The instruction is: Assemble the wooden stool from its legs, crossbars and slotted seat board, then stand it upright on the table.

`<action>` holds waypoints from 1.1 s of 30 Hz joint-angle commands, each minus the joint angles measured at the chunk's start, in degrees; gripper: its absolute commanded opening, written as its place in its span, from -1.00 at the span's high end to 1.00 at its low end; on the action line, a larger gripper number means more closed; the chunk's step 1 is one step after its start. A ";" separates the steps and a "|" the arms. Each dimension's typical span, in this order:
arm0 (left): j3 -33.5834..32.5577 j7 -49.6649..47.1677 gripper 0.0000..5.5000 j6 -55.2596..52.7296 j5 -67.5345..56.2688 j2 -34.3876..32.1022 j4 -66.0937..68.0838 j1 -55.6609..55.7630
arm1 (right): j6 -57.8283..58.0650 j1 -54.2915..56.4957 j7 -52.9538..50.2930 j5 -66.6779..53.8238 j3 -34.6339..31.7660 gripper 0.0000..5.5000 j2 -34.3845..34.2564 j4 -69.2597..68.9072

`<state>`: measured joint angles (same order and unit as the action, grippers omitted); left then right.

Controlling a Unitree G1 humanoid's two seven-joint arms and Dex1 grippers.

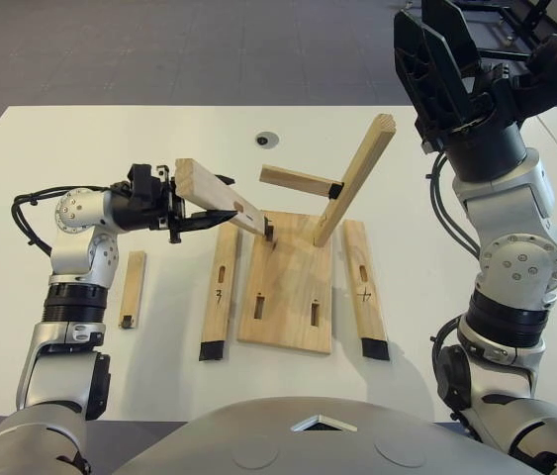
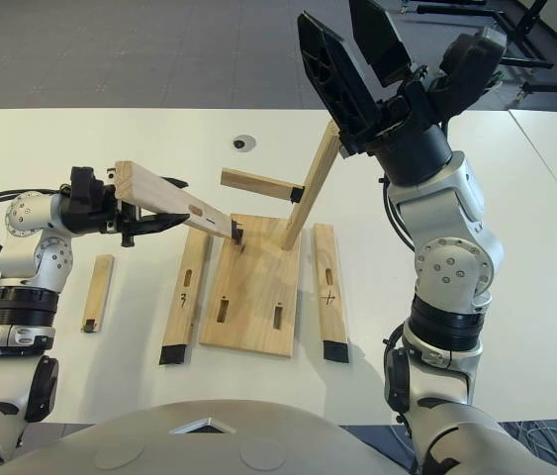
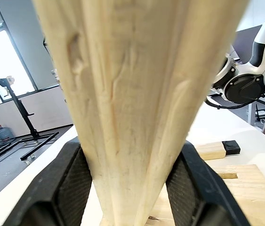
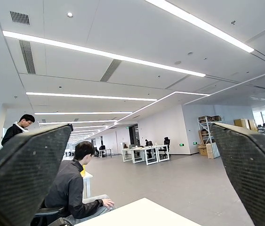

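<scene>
We saw our left tool (image 1: 181,214) clamped on a leg (image 1: 215,194) whose far end met the seat board (image 1: 290,309); our right tool (image 1: 444,51) gaped empty, raised.

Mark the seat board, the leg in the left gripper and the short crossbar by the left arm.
seat board (image 1: 286,312), left eye view, bare wood between slots
leg (image 1: 214,190), left eye view, its middle
short crossbar (image 1: 133,282), left eye view, its middle

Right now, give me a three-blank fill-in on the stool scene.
The left end effector is shut on a ___.
The right end effector is raised, open and ___.
Flat on the table, ___ legs flank the seat board.
Missing: leg; empty; two.
</scene>
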<state>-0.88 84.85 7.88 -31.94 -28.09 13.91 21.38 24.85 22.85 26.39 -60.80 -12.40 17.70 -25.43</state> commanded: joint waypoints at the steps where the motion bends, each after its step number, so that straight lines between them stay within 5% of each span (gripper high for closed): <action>1: 0.35 0.18 0.24 0.62 1.32 0.13 0.39 0.38 | 0.49 -0.08 -0.06 -0.04 0.38 -0.96 0.10 -0.36; 18: 2.36 3.52 0.24 3.91 4.46 -0.55 2.28 1.56 | 0.33 -0.72 -0.79 -0.07 0.98 -0.96 -0.58 -0.57; 33: 2.86 7.00 0.24 -10.01 1.72 -5.82 2.93 2.69 | 0.34 0.05 -0.65 0.43 0.72 -0.96 -0.05 0.57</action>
<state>0.95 90.99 1.28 -30.80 -32.10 17.08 24.71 24.91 21.95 25.83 -60.76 -11.33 17.13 -25.22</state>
